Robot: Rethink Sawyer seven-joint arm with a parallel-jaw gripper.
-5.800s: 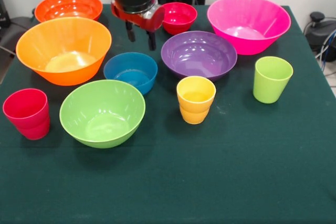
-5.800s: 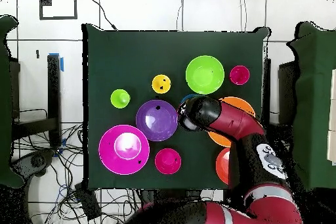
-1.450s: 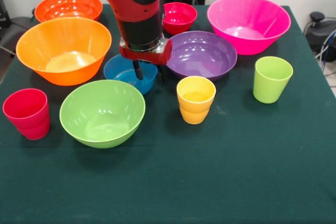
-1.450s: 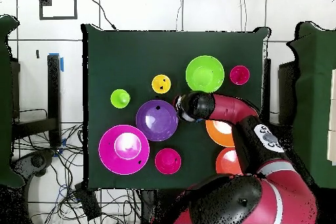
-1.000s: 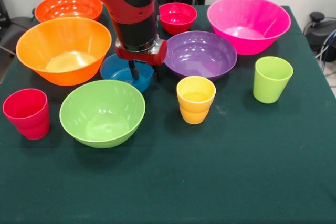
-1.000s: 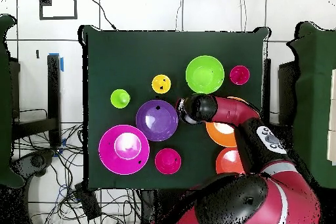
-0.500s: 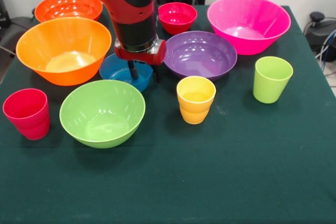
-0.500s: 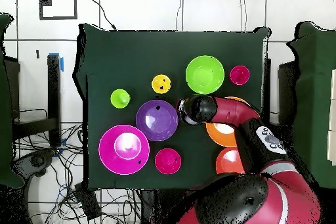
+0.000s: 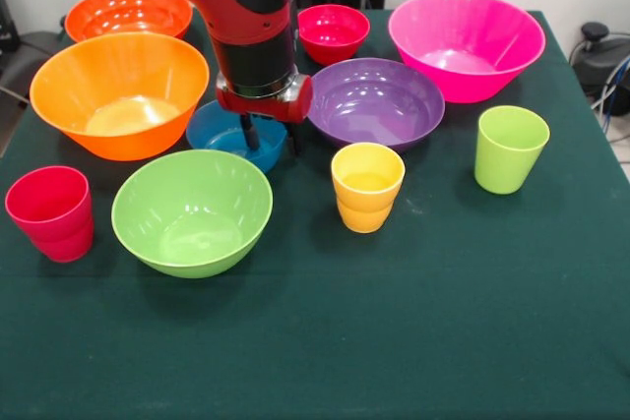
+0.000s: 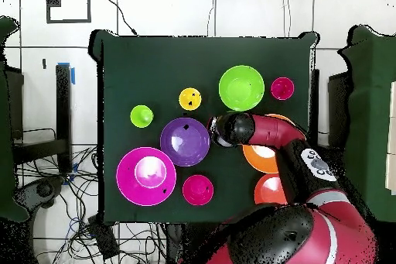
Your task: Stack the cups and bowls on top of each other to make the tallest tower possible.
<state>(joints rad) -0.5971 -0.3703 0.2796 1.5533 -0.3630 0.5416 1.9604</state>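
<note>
From the front, the gripper [image 9: 270, 135] is seen lowered over the right rim of the blue bowl [image 9: 228, 134], which sits near the middle of the table [image 9: 394, 341], between the light orange bowl [image 9: 118, 90] and the purple bowl [image 9: 374, 102]. One finger is dipped inside the bowl and the other appears to hang just outside its wall, so the rim seems to be straddled; whether the wall is already pinched cannot be told. The green bowl [image 9: 192, 210] stands toward the near edge, with the red cup [image 9: 51, 212] by the left edge. The yellow cup [image 9: 366, 186] and green cup [image 9: 510, 149] stand right of centre. The pink bowl [image 9: 466, 42], small red bowl [image 9: 334, 32] and red-orange bowl [image 9: 128, 13] line the far edge.

From overhead, the arm [image 10: 267, 133] is seen covering the blue bowl entirely, beside the purple bowl [image 10: 184, 141]. Nothing is stacked yet; all pieces stand apart.

The step in hand is judged to be the grasp of the blue bowl. Next, a firm pinch on the rim, a lift, and a carry to the purple bowl are called for.
</note>
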